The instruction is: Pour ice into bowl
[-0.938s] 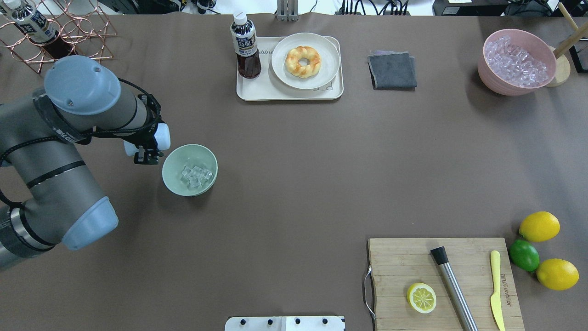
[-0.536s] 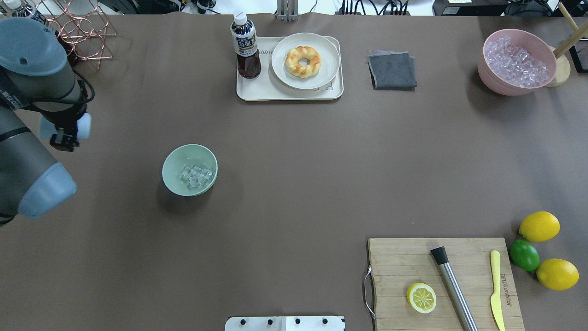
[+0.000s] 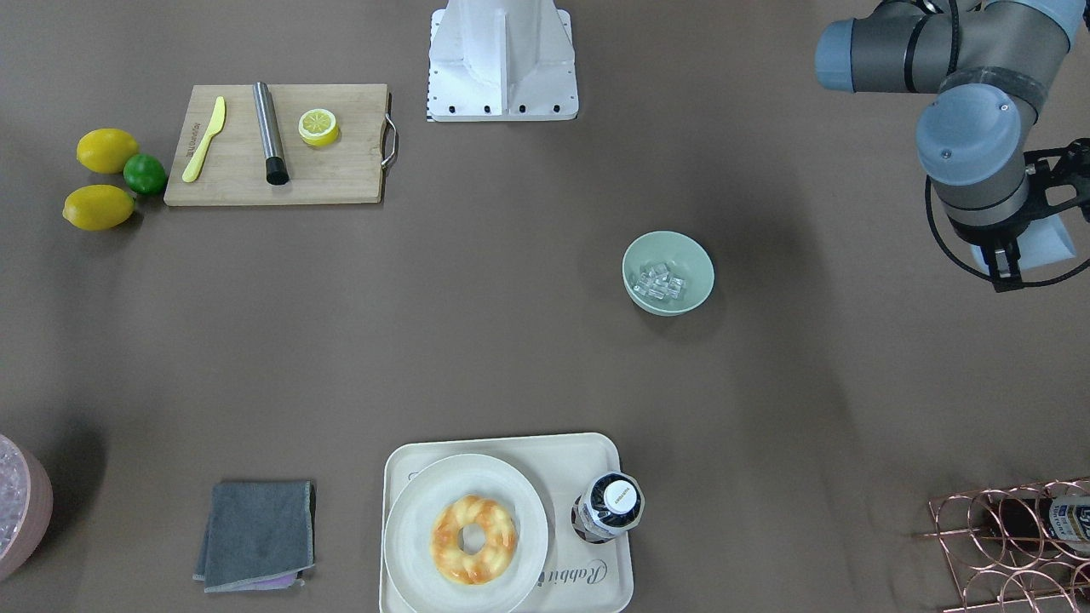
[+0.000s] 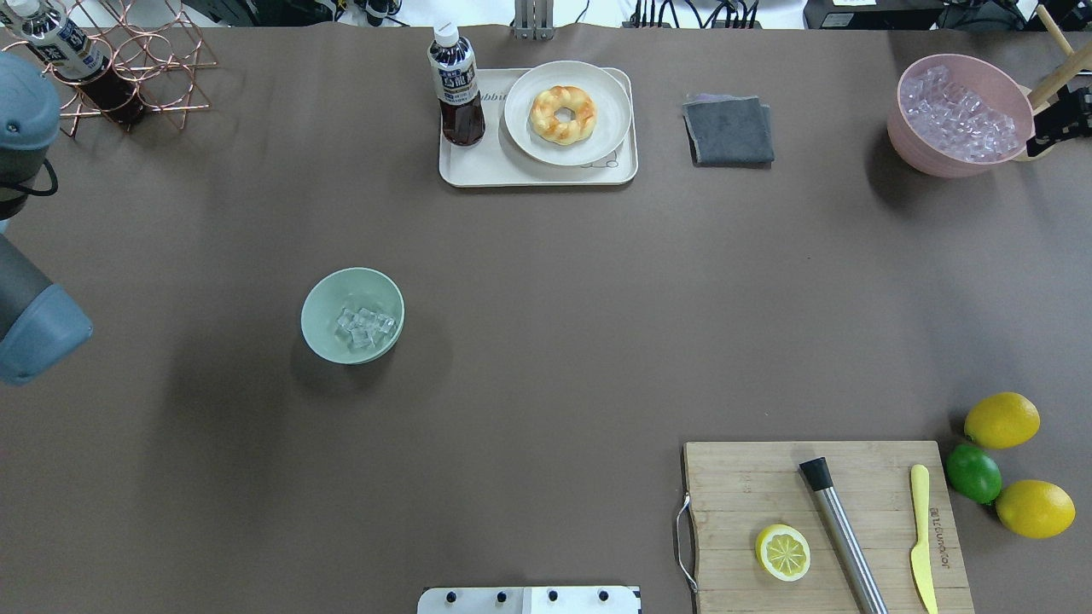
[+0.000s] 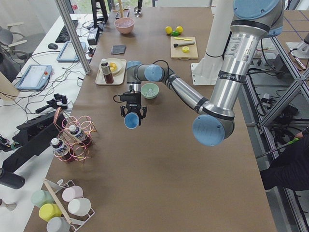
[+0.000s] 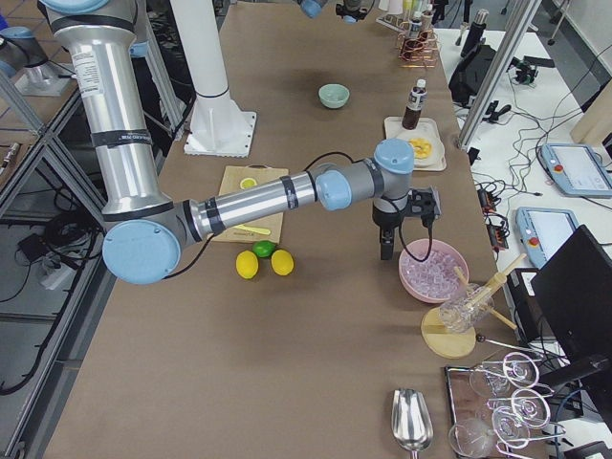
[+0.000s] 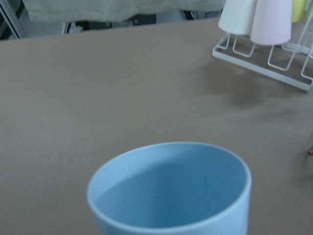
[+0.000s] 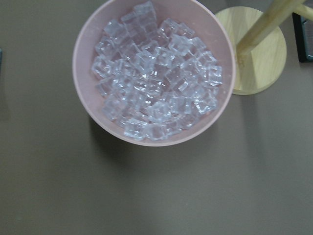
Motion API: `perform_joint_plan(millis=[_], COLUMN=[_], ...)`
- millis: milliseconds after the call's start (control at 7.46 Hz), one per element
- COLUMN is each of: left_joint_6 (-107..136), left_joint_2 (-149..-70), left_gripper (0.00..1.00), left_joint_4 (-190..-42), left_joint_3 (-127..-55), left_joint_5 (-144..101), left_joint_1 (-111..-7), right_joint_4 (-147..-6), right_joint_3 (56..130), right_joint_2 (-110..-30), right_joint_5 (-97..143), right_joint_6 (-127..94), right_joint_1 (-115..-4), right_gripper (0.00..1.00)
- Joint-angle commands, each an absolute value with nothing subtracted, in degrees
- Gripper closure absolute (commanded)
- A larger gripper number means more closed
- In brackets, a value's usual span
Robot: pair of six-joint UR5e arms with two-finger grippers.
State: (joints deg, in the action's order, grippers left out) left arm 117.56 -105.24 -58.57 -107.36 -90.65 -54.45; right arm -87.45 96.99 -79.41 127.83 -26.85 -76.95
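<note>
The left arm [image 5: 186,92] reaches out low over the left side of the worktop [image 5: 159,159], bent at the elbow. Its wrist turns down, so the left tool [image 5: 133,114] hangs pointing at the worktop. Its two fingers are closed around a light blue cup [image 5: 131,121], held tipped and up in the air. The right arm [image 6: 249,203] stretches far out to the right side. The right tool [image 6: 385,251] points straight down. Its fingers are wide apart.
</note>
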Motion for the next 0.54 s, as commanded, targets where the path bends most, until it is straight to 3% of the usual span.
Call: perform_joint_plan(millis=[0,402], left_joint_6=[115.48,117.33], left_joint_2=[-100.65,-98.35], left_gripper=[0.51,0.5], left_joint_4=[-57.4,-57.31], left_joint_3=[-100.77,-93.71], left_joint_5=[-80.55,-73.66], left_joint_1=[-53.97,-50.82], right_joint_4=[-96.57,-96.5], right_joint_3=[98.44,98.18], right_joint_2=[-70.35,-60.07], right_joint_5=[125.61,117.38], right_joint_6=[-36.51,-57.93], right_joint_1=[-71.57,-57.63], right_gripper=[0.01,0.01])
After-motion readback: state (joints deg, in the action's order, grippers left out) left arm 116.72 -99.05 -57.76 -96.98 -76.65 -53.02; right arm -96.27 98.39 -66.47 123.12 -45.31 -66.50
